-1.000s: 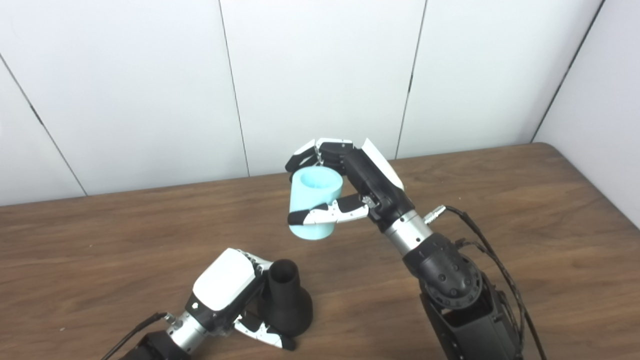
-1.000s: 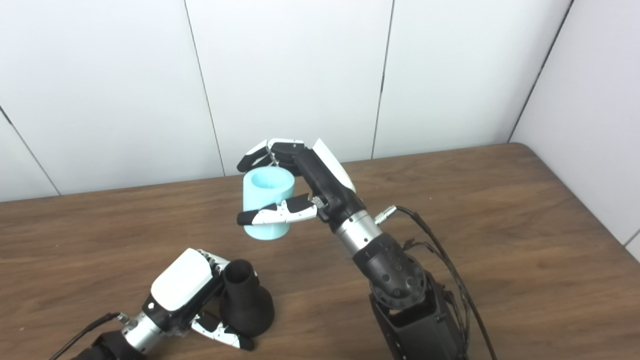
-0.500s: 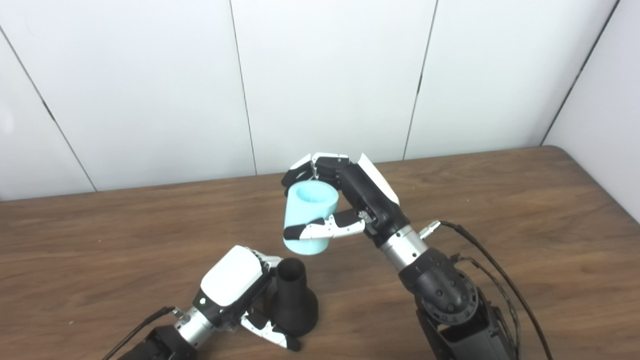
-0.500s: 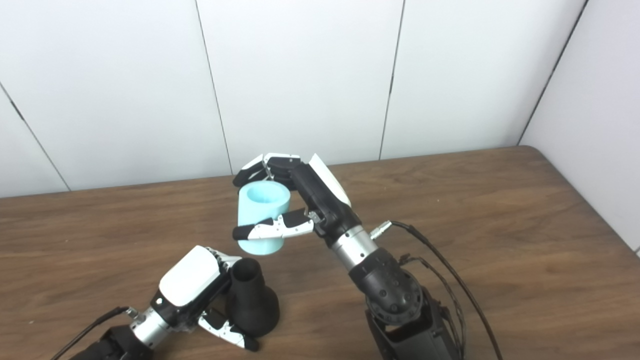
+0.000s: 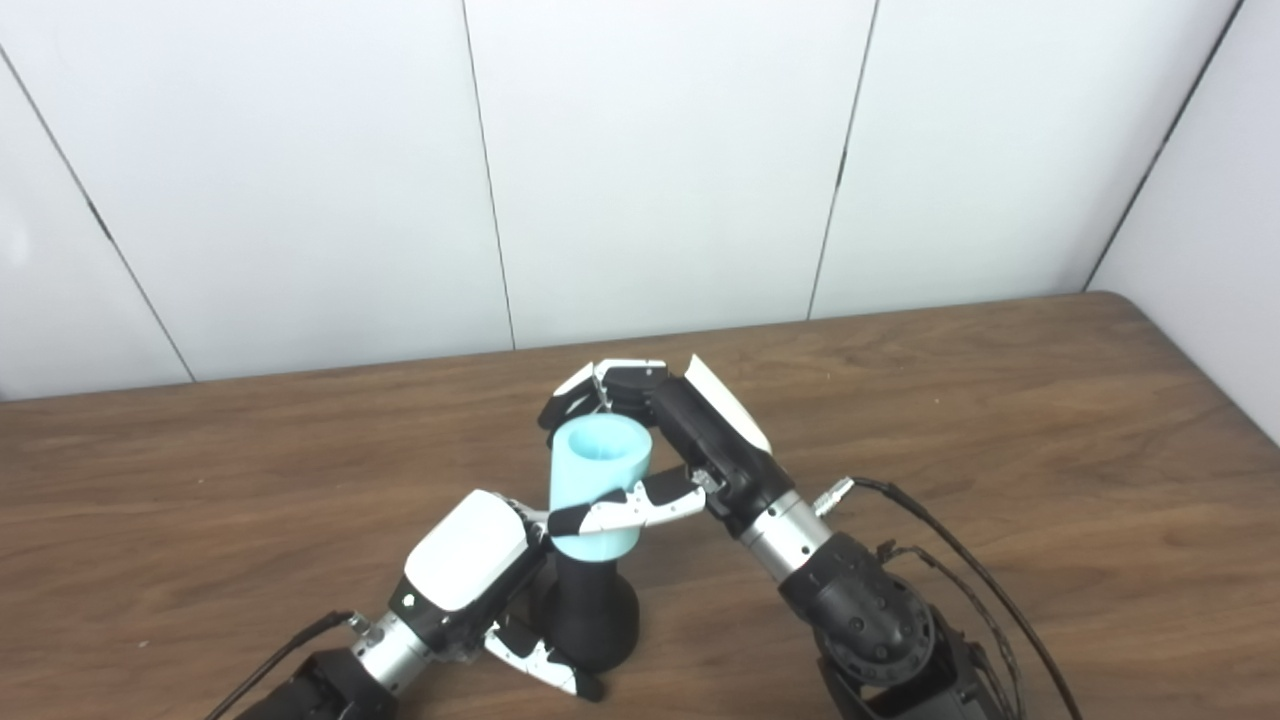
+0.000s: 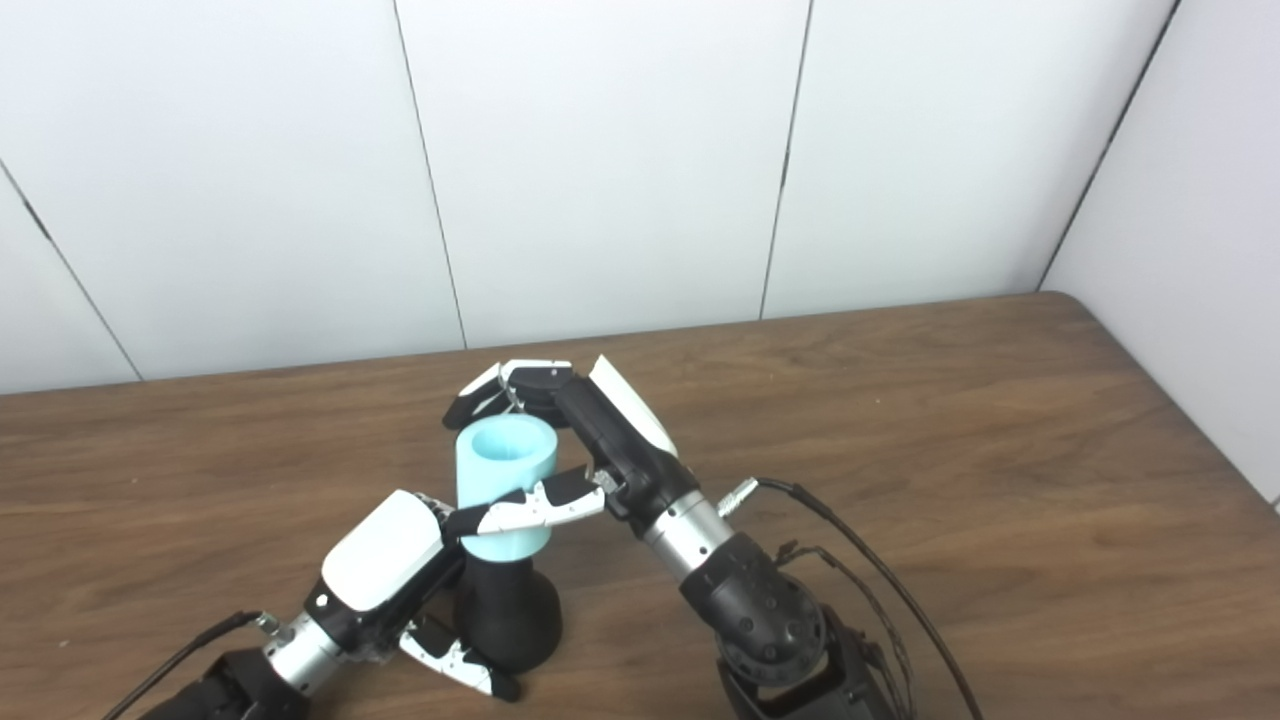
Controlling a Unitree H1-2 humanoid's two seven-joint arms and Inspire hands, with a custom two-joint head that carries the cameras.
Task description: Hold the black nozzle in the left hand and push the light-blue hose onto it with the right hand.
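Hose (image 5: 598,485) in right hand (image 5: 655,440) fingers (image 5: 575,385), atop nozzle (image 5: 592,620).

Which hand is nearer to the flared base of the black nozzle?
Left. The left hand wraps the black nozzle low at its flared base on the table; the right hand sits higher, gripping the light-blue hose over the nozzle's top.

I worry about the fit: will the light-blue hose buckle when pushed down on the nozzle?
Probably not: the light-blue hose keeps a round mouth in the right hand, so looks stiff. The black nozzle has a flared base, braced by the left hand; tipping seems unlikely.
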